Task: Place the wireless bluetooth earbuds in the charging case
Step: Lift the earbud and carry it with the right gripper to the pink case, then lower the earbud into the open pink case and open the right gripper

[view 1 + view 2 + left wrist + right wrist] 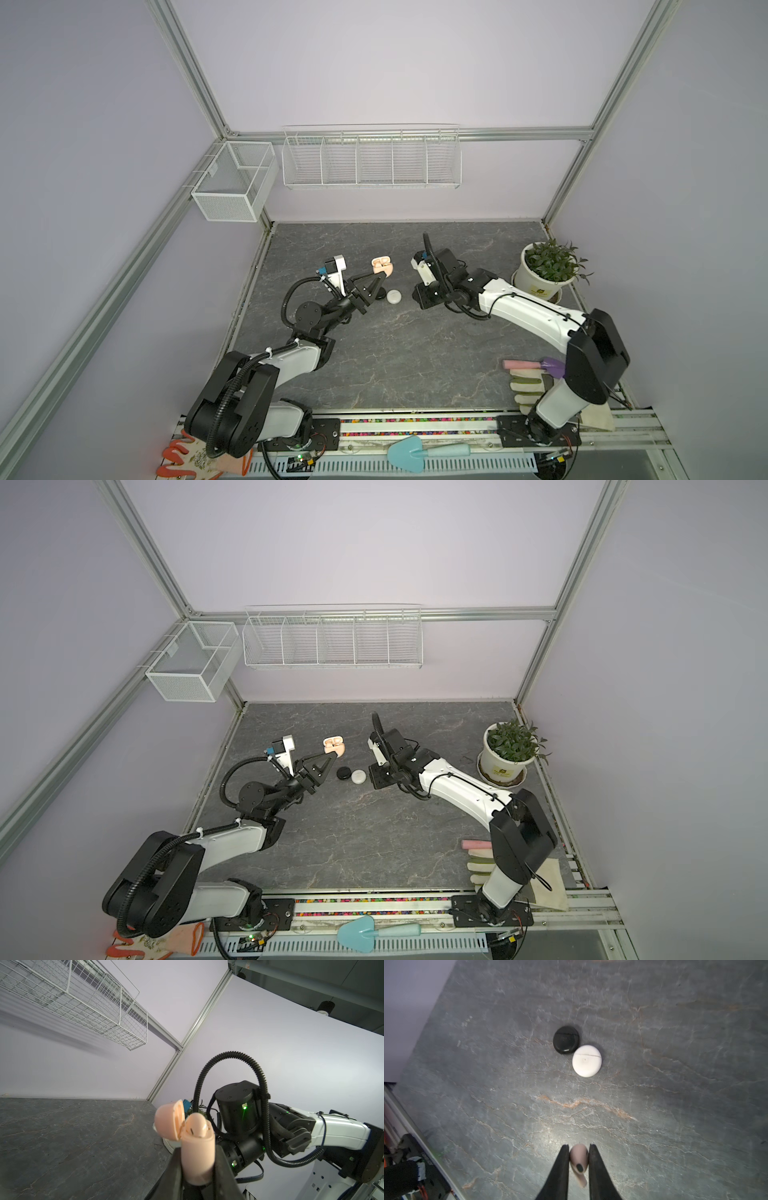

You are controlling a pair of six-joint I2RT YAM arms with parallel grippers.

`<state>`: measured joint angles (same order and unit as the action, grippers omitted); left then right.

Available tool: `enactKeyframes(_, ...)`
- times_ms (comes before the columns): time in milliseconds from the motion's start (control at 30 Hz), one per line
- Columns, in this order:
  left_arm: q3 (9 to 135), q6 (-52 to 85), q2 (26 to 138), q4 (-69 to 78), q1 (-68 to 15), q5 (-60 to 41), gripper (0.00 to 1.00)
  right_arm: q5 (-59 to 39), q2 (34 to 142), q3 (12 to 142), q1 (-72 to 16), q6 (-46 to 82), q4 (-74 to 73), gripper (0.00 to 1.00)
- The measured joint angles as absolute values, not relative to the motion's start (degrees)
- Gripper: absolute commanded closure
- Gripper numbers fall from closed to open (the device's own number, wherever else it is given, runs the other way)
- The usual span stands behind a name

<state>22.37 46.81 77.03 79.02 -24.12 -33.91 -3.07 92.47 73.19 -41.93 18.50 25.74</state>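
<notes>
My left gripper (197, 1147) is shut on the body of a pale pink charging case (197, 1157), held upright above the table. The case's lid (169, 1121) is hinged open, and one pink earbud (197, 1126) sits in it. In both top views the case (381, 266) (333, 746) shows at the tips of the left gripper (380, 275). My right gripper (579, 1146) points down at the table and is shut on a second pink earbud (579, 1157) with its stem hanging free. In the top views the right gripper (424, 296) is mostly hidden under its wrist.
A closed round black case (566, 1040) and a white one (586, 1060) lie touching on the grey stone table (395, 365) between the arms. A potted plant (544, 270) stands at the back right. Gloves and a pink-handled trowel (528, 374) lie at the front right, a blue trowel (428, 453) on the front rail.
</notes>
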Motion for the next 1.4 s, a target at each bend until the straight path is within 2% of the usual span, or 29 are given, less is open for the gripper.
enactKeyframes(300, 26.2, 48.9, 77.0, 79.0, -24.1, -36.3, 1.0, -4.4, 82.6, 75.9, -41.3, 19.1, 23.8, 0.8)
enactKeyframes(567, 27.9, 49.3, 77.0, 79.0, -25.3, -37.3, 1.0, -7.9, 76.6, 77.1, -41.1, 22.2, 16.3, 0.8)
enactKeyframes(900, 28.1, 49.2, 77.0, 79.0, -26.7, -37.3, 1.0, -13.3, 76.3, 77.8, -41.2, 29.4, 5.8, 0.81)
enactKeyframes(1400, 28.8, 48.8, 76.9, 79.0, -27.6, -37.4, 1.0, -13.8, 80.0, 77.9, -44.1, 32.6, -1.4, 0.81)
